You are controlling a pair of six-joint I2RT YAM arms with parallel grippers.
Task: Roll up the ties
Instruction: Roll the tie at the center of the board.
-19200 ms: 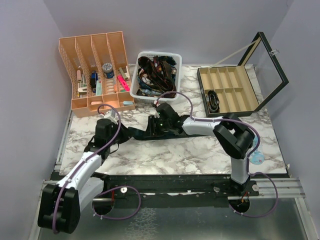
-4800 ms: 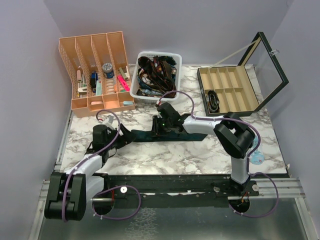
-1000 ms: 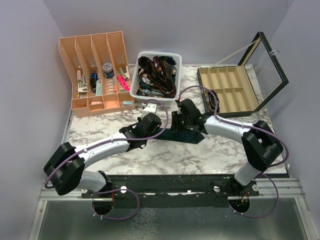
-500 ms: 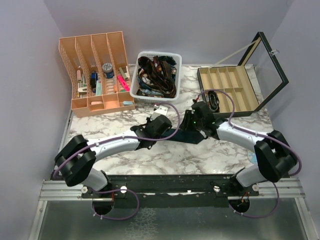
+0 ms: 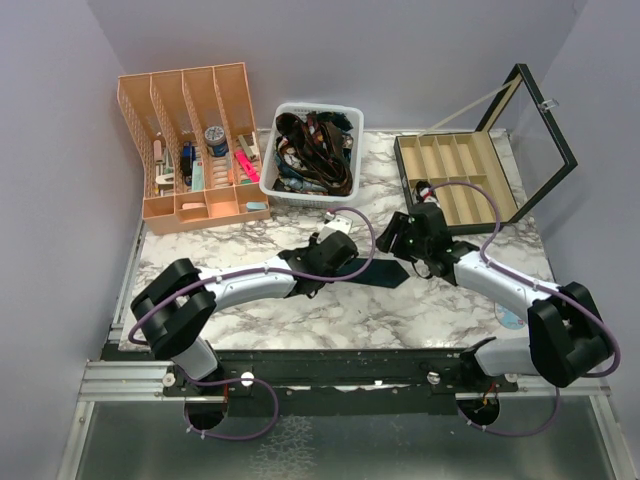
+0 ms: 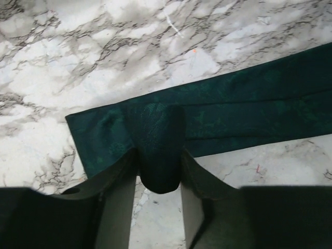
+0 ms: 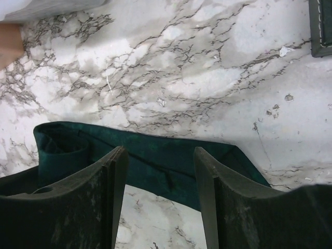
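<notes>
A dark teal tie lies flat on the marble table, its pointed wide end to the right. My left gripper is over its left part. In the left wrist view the tie ends in a rolled part that sits between the left gripper jaws and touches both fingers. My right gripper hovers over the wide end. In the right wrist view the right gripper stands open above the tie, nothing between its fingers.
A white basket of dark tangled straps stands at the back centre. A peach desk organizer sits at the back left. An open compartment box with a raised lid is at the back right, close behind the right gripper.
Both grippers have shifted right along the tie. The flat stretch of tie has grown shorter. The right jaws stand wider apart than before.
</notes>
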